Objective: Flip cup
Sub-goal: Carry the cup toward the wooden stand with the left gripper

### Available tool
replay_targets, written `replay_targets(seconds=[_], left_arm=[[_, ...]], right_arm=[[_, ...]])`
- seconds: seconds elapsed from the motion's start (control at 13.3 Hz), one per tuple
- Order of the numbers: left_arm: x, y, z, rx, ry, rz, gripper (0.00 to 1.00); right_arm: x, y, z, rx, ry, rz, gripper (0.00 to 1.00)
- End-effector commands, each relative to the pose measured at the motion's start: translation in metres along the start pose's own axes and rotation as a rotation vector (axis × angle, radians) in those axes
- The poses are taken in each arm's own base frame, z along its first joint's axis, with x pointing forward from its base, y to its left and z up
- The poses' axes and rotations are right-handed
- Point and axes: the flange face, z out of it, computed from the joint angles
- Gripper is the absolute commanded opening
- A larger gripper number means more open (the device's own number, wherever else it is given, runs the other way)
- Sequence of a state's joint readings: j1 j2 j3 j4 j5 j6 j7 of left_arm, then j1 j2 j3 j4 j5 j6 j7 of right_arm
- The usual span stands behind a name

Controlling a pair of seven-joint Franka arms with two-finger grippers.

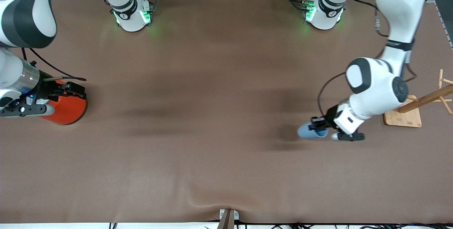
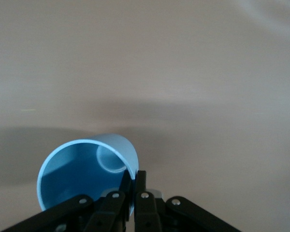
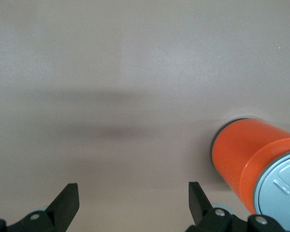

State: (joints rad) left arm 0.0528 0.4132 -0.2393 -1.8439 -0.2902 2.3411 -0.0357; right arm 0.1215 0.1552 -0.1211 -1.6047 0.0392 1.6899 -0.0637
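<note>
Cup: a small light-blue tapered plastic cup [image 1: 310, 131], matte and handle-free, is held sideways in the air toward the left arm's end of the table, at about four o'clock from the table's middle in the front view.
Cup axis: its long axis runs roughly along the three-to-nine o'clock line of the front view, the narrow closed base toward nine o'clock, the wider rim toward the gripper at three o'clock.
Cup interior: in the left wrist view the cup [image 2: 89, 171] shows its open mouth, a smooth round rim and a pale circular floor deep inside.
Left gripper: the left gripper [image 1: 317, 123] is pinched narrow on the cup's rim wall, one black finger [image 2: 143, 203] outside the wall and the other inside.
Right gripper: the right gripper [image 1: 69, 88] hangs over the large orange cylindrical can [image 1: 67, 109] at the right arm's end of the table, its black fingers [image 3: 70, 200] spread wide with nothing between them; this arm moves slowly.
Can: glossy orange wall with a grey metal pull-tab lid, seen in the right wrist view as the can [image 3: 253, 162] standing upright.
Table: a matte brown cloth-like tabletop [image 1: 212, 115], softly wrinkled at its six o'clock edge.
Stand: a light wooden peg stand on a flat square base [image 1: 403, 117] sits at three o'clock from the cup, near it but apart.
</note>
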Motion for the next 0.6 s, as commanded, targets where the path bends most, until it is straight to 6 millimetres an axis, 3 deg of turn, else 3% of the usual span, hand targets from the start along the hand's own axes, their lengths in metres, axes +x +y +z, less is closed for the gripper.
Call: replay_targets(seconds=[0.0, 0.3, 0.53], left_arm=[[-0.002, -0.014, -0.013, 0.088, -0.053, -0.003, 0.0], [-0.008, -0.053, -0.004, 0.199, -0.092, 0.025, 0.0], [-0.008, -0.062, 0.009, 0.248, -0.104, 0.053, 0.0]], right_arm=[[-0.021, 0.003, -0.013, 0.009, 0.005, 0.019, 1.0], [-0.037, 0.013, -0.031, 0.013, 0.001, 0.036, 1.0], [-0.051, 0.015, -0.045, 0.015, -0.011, 0.041, 1.0]])
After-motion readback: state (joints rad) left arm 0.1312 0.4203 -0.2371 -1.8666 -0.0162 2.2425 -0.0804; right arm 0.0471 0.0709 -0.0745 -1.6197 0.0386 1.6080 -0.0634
